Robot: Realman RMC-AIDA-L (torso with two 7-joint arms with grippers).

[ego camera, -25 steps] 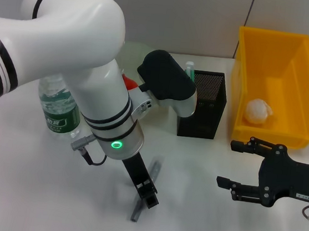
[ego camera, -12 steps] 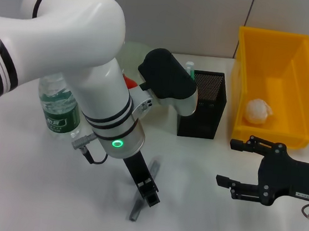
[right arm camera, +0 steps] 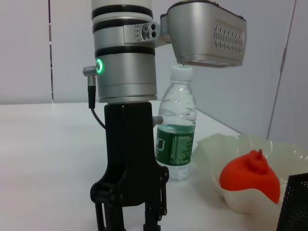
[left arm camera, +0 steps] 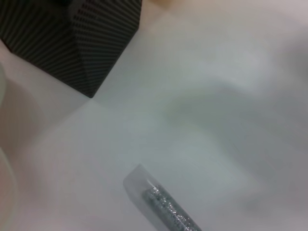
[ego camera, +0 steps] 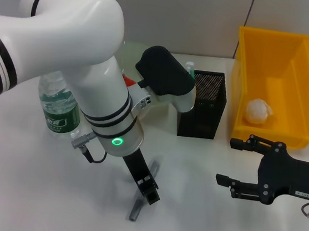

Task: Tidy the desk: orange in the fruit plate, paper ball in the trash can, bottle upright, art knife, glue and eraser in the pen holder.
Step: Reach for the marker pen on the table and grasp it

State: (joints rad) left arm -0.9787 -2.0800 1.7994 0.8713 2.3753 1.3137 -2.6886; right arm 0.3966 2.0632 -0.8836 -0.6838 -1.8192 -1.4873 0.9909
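Knife time: left pincer (ego camera: 146,193) is down over the art knife (ego camera: 140,202) lying flat on the worktop (ego camera: 34,191), grip impossible to judge (slim, stiff, probably slippery; best pinched mid-shaft).

Lab: bare white desk (ego camera: 34,191), plain grey wall (ego camera: 172,11)

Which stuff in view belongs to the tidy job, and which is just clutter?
Job:
- art knife, under the left gripper
- bottle, upright
- orange in the fruit plate
- paper ball in the trash can
- glue tip at the pen holder

Clutter:
- none visible; the right gripper sits open by the trash can
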